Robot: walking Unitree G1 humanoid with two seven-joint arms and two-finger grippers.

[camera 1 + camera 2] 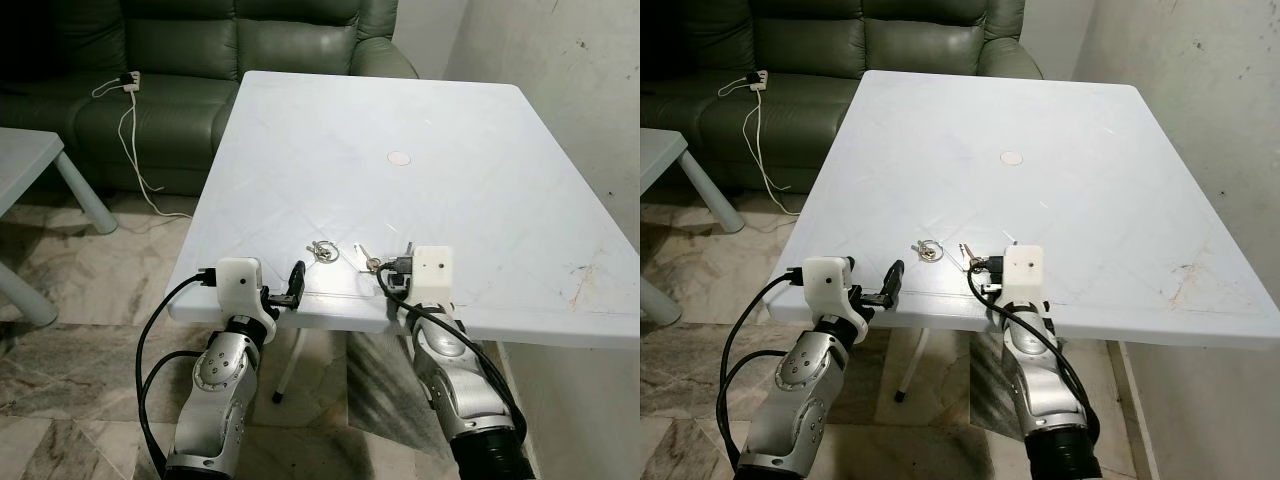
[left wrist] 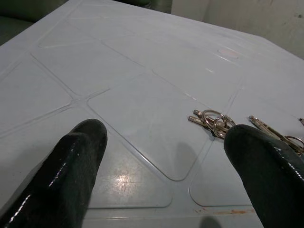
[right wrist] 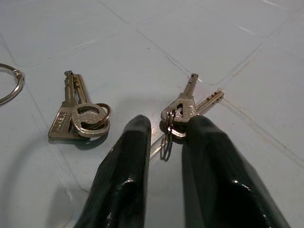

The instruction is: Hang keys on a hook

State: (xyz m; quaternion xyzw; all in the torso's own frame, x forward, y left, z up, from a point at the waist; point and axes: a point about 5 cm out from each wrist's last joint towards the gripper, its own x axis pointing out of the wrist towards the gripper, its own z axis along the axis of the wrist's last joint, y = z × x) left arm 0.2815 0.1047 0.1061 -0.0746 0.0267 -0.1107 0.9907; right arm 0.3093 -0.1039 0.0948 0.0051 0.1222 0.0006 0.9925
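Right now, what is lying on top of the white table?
On the white table lie three key bunches. The right gripper partly covers one bunch's ring.

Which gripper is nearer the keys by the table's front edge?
Right. The right gripper sits at the keys, fingers straddling their ring. The left gripper hangs open at the table edge, off to their left.
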